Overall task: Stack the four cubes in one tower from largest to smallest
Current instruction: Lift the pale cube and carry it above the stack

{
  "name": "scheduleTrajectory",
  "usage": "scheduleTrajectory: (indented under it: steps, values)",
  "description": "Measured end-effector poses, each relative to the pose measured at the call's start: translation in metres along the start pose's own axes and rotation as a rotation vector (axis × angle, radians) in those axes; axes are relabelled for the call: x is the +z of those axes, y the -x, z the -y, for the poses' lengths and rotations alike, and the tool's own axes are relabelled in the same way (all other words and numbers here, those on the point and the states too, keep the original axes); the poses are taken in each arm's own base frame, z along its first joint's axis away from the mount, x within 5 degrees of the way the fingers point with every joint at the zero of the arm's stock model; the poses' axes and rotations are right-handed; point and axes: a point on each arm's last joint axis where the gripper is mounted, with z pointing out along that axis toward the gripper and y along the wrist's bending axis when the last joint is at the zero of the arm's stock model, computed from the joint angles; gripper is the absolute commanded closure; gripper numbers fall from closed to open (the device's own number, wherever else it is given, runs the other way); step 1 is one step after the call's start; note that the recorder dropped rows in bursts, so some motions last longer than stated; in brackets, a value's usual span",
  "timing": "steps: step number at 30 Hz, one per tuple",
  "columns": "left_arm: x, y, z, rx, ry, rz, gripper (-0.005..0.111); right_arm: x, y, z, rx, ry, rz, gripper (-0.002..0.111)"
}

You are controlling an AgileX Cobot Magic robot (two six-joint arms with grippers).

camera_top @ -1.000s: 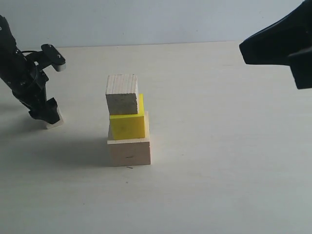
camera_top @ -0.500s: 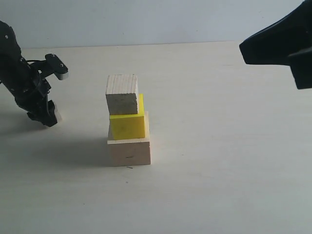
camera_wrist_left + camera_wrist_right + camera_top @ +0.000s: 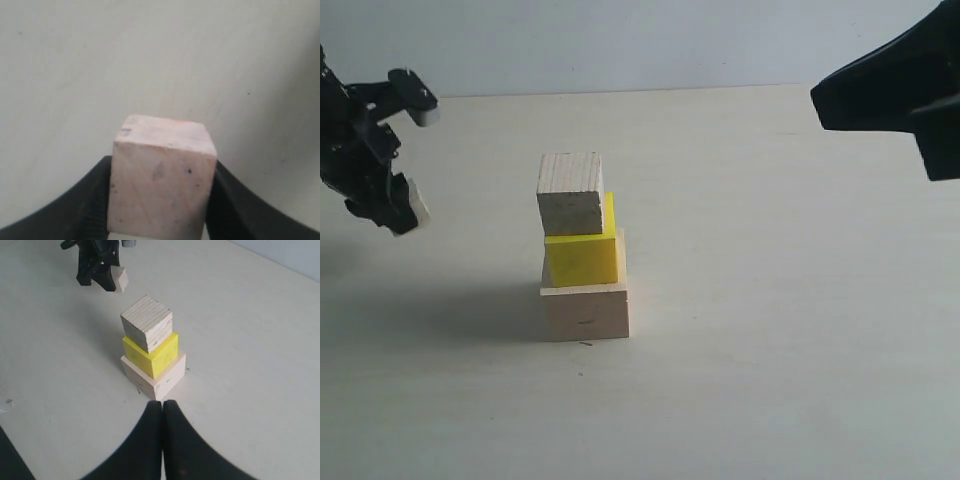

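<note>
Four cubes are counted. Three are stacked on the tabletop point(image 3: 770, 300): the largest pale cube point(image 3: 172, 378) at the bottom, the yellow cube point(image 3: 156, 358) on it and the grained pale cube point(image 3: 146, 322) on top. This stack is found just ahead of the right pincer point(image 3: 163, 415), which is pressed together on nothing. The fourth – the smallest whitish cube point(image 3: 162, 172) – is pinched by the left pincer point(image 3: 161, 202), well apart from the stack.

No word, label, brand or number can be read anywhere. The nearest things to signs are two tiny dark crosses point(image 3: 187, 369) drawn on the counter point(image 3: 240, 340), just beside the bottom corners of the largest cube point(image 3: 160, 380). There is also a faint dark speck point(image 3: 585, 322) on that cube's front face, with a short stroke point(image 3: 585, 344) on the counter at its 6 o'clock. All are too small to read.
</note>
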Motion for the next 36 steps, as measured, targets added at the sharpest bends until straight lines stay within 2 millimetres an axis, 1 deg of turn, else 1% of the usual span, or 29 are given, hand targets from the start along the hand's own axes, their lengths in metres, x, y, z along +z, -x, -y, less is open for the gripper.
scheduleTrajectory:
  steps: [6,9,13,14,17,20,24,27,30,36]
  values:
    - [-0.067,0.015,0.011,0.052,-0.023,0.138,0.107,0.0,0.0,0.002,-0.016,-0.019,-0.003,0.108]
    - [-0.095,0.022,0.016,0.075,-0.037,0.181,0.107,0.0,-0.001,0.006,-0.039,-0.07,-0.016,0.108]
    - [-0.126,0.033,0.022,0.114,0.0,0.244,0.107,-0.001,-0.003,0.014,-0.029,-0.148,-0.034,0.108]
    - [-0.132,0.038,0.026,0.135,0.01,0.258,0.107,-0.001,-0.003,0.015,-0.026,-0.16,-0.034,0.108]
    - [-0.142,0.057,0.047,0.223,0.023,0.279,0.107,-0.001,-0.003,0.016,-0.019,-0.178,-0.036,0.108]
    - [-0.143,0.073,0.069,0.295,0.033,0.253,0.107,-0.002,-0.003,0.017,-0.02,-0.183,-0.036,0.108]
    - [-0.14,0.086,0.092,0.362,0.06,0.197,0.107,-0.002,-0.003,0.017,-0.016,-0.184,-0.04,0.108]
    - [-0.139,0.094,0.105,0.4,0.057,0.189,0.107,-0.002,-0.004,0.017,-0.011,-0.184,-0.044,0.108]
    - [-0.141,0.097,0.115,0.424,0.056,0.194,0.107,-0.002,-0.004,0.017,0.004,-0.186,-0.047,0.108]
    - [-0.156,0.092,0.12,0.388,0.08,0.222,0.107,-0.002,-0.004,0.017,0.007,-0.19,-0.049,0.108]
